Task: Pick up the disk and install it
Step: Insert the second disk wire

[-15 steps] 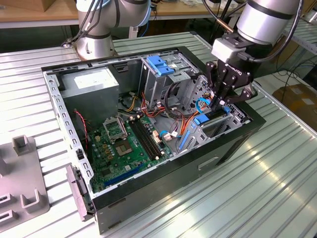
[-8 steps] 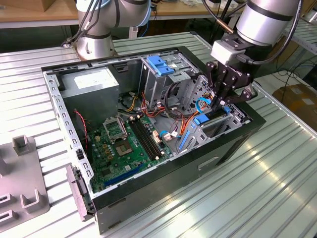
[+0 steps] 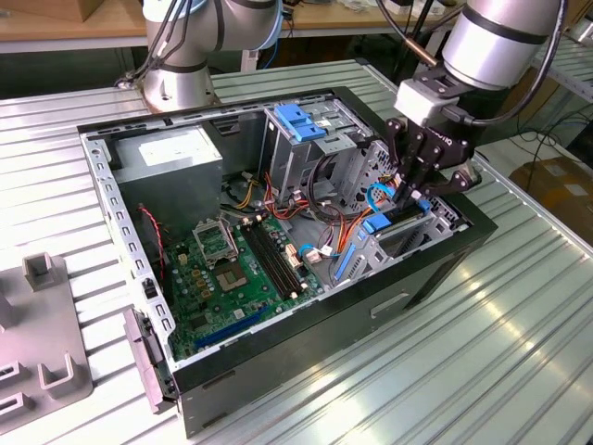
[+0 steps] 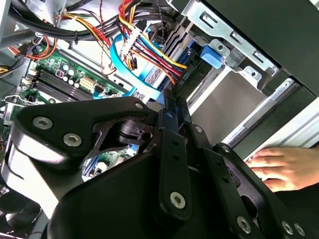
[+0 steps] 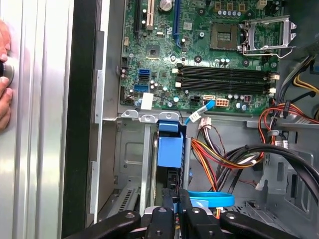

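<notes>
The disk (image 5: 168,152) sits mostly hidden inside its drive bay; the pincer's (image 5: 178,199) linkage is cropped, and a hand (image 5: 4,74) is cut off.

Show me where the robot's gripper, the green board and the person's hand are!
gripper (image 3: 414,190): exterior view, between its fingertips.
green board (image 5: 209,55): first wrist view, its middle.
hand (image 4: 279,167): second wrist view, back of the fingers.

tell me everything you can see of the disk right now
The disk stands on edge in the drive cage at the case's front corner, beside the motherboard. What shows is mostly its blue plastic rail and a dark narrow edge below it; its metal faces are hidden. The gripper sits directly at its near end with fingers closed together on that edge. In the exterior view the gripper hangs over the same bay, the disk's blue rail below it.
</notes>
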Action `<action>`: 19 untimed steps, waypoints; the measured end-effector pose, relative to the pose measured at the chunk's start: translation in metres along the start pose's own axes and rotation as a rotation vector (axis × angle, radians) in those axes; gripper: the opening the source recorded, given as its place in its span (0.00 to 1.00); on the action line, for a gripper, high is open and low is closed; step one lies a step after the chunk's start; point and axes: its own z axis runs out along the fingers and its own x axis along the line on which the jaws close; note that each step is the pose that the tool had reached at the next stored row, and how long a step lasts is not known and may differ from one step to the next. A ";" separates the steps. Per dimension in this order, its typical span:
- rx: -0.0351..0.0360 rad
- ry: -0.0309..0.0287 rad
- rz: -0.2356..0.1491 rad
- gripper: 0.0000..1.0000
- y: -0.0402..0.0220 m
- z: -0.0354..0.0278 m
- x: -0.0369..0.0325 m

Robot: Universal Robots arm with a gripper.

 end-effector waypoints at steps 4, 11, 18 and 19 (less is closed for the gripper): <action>0.0044 -0.0032 0.008 0.16 0.0001 0.0025 0.0000; 0.0050 -0.0042 0.009 0.16 0.0001 0.0032 -0.0001; 0.0053 -0.0047 -0.004 0.16 0.0000 0.0038 -0.0021; 0.0054 -0.0048 -0.005 0.16 -0.0001 0.0040 -0.0022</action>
